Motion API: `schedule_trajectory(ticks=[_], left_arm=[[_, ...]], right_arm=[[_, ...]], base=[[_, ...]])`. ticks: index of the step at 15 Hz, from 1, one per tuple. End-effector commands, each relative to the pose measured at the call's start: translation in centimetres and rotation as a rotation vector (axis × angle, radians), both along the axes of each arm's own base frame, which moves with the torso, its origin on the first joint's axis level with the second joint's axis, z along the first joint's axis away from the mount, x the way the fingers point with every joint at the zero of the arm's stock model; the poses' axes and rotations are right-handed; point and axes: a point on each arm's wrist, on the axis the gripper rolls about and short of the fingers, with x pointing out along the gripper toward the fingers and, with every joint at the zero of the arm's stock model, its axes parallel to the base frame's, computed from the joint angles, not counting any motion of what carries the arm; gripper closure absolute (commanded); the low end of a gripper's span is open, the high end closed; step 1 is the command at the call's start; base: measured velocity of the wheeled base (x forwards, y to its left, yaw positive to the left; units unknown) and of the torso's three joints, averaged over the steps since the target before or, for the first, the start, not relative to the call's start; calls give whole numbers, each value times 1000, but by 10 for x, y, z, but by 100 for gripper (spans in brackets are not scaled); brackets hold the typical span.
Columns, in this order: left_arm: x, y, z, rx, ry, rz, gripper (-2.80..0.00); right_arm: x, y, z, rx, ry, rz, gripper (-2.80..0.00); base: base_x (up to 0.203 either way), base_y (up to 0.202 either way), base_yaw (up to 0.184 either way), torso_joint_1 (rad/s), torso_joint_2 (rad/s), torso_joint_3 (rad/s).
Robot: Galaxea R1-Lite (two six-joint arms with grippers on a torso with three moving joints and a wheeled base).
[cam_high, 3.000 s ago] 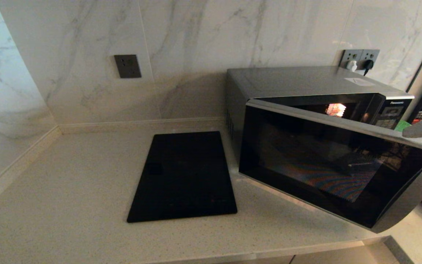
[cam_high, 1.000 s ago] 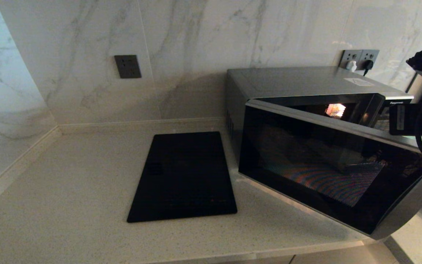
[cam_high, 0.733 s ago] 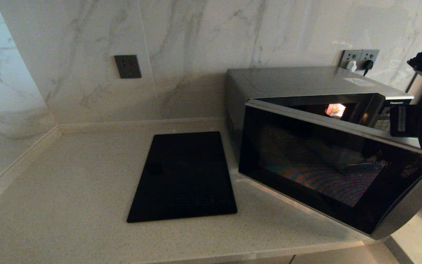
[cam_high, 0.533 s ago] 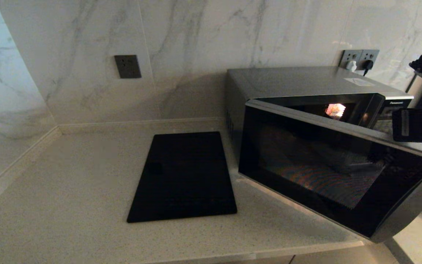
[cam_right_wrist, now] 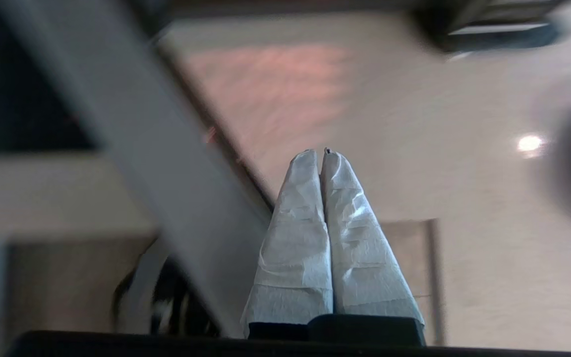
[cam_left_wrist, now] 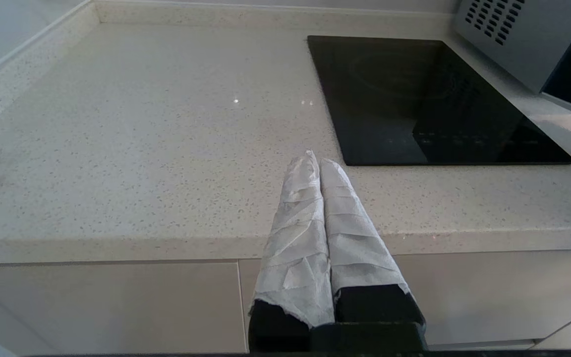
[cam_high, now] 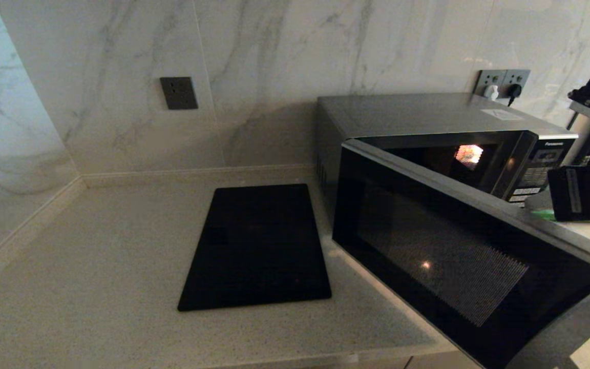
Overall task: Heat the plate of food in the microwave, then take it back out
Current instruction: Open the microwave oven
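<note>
Microwave point(cam_high: 428, 169) door swung wide — right end effector point(cam_right_wrist: 321, 153) pinched closed beside door edge; left end effector point(cam_left_wrist: 315, 161) closed, parked over bench point(cam_left_wrist: 142, 148).

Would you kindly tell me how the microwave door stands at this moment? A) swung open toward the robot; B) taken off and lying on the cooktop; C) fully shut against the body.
A: the microwave door angles out from its left hinge, baring the lit cavity and the button panel.

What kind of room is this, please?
Most likely a home kitchen: a microwave with its door open stands on a speckled stone counter, beside a flat black cooktop and a marble-tiled wall.
</note>
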Motion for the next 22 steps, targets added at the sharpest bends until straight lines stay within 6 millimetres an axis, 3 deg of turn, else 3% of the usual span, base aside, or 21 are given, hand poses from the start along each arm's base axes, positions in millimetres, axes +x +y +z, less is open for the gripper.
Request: schedule_trajectory(ticks=[1, 6, 12, 18, 22], left_arm=[[0, 0, 0, -1, 1, 1, 0], [0, 0, 0, -1, 1, 1, 0], [0, 0, 0, -1, 1, 1, 0], [0, 0, 0, -1, 1, 1, 0], [0, 0, 0, -1, 1, 1, 0]], right_arm=[[-16, 14, 3, 19, 7, 89, 0], [-34, 35, 0, 63, 53, 176, 0], [-36, 36, -5, 71, 75, 164, 0], [-41, 68, -13, 79, 120, 272, 0], [-42, 72, -13, 82, 123, 283, 0]], base=[[0, 0, 0, 0, 0, 0], [0, 0, 0, 0, 0, 0], [0, 0, 0, 0, 0, 0], [0, 0, 0, 0, 0, 0], [0, 0, 0, 0, 0, 0]])
